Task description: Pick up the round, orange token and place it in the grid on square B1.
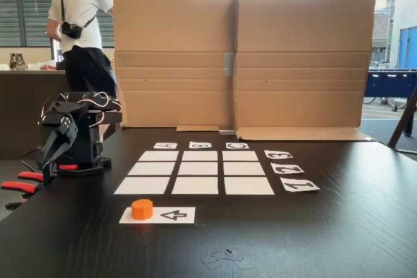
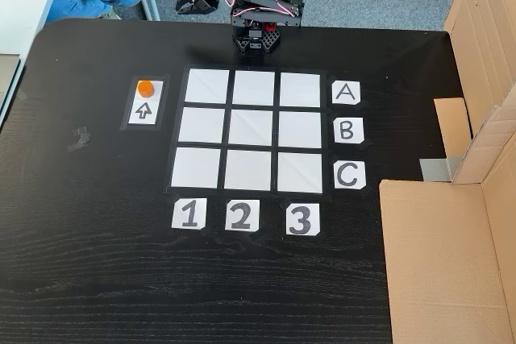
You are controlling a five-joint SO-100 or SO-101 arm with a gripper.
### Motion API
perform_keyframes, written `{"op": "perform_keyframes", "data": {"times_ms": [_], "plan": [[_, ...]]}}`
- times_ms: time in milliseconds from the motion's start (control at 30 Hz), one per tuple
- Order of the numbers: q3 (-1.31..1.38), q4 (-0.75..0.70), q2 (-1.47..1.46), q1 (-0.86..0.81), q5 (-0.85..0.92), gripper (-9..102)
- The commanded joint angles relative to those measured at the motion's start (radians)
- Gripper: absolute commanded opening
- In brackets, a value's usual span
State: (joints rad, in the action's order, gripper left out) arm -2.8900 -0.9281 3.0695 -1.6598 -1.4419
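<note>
Looks like nothing done so far. Finds the token (image 1: 142,209) standing flat on the blank end of the arrow card (image 1: 171,215), just beside the arrowhead, outside the grid (image 1: 195,170) and apart from it. Seen from above in a fixed view, places the token (image 2: 144,86) at the card's upper end, left of the grid's top row. Shows square B1 (image 2: 201,125) bare, as the middle cell of the column above the label 1 there, and as the middle cell of the nearest row (image 1: 195,185) in a fixed view taken from table height. Shows the eight neighbouring cells likewise bare. Puts the arm folded over its base at the table edge, gripper (image 1: 49,154) pointing downward, well apart from the token and touching nothing of the task. Has the claw clenched, small and dark in both fixed views; plainly grasps no token, though. Leaves the whole job ahead, judging by this: reaching over to the card, closing on the token, lifting it clear, carrying it across to B1, setting it down inside that one cell and letting go.
</note>
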Motion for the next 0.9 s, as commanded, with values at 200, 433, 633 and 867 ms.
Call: {"op": "perform_keyframes", "data": {"times_ms": [200,433,633,867], "plan": [[0.453,-0.143,-0.364,0.054,0.006,0],[0.802,-0.342,-0.641,0.11,0.005,7],[0.925,-0.396,-0.769,0.149,-0.002,31],[1.055,-0.449,-0.971,0.181,-0.038,69]]}}
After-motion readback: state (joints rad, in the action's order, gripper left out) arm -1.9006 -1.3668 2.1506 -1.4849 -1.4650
